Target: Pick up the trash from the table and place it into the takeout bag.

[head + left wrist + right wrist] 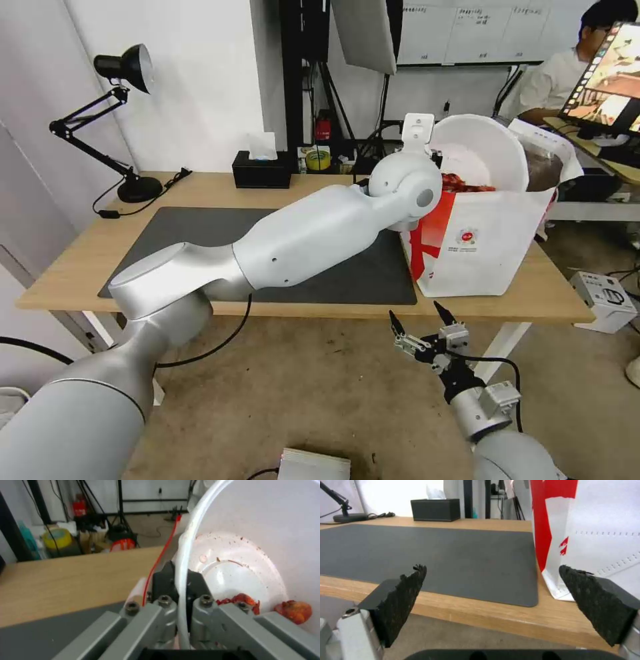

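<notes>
The left claw (pixel 181 597) pinches the rim of the white bowl (pixel 480 150), tipped over the takeout bag (pixel 487 247); the bench (pixel 267 187) looks cleared of trash, probably nearly done, right claw (pixel 419 319) open, idle.

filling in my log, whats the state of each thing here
white bowl: tipped on edge above the bag mouth, gripped by its rim, red shells slid to its low side
left hand: shut on the bowl rim
right hand: open, holding nothing, below the table's front edge
takeout bag: upright on the table, mouth open
dark grey mat: flat on the table
desk lamp: head angled down; whether lit is unclear
</notes>
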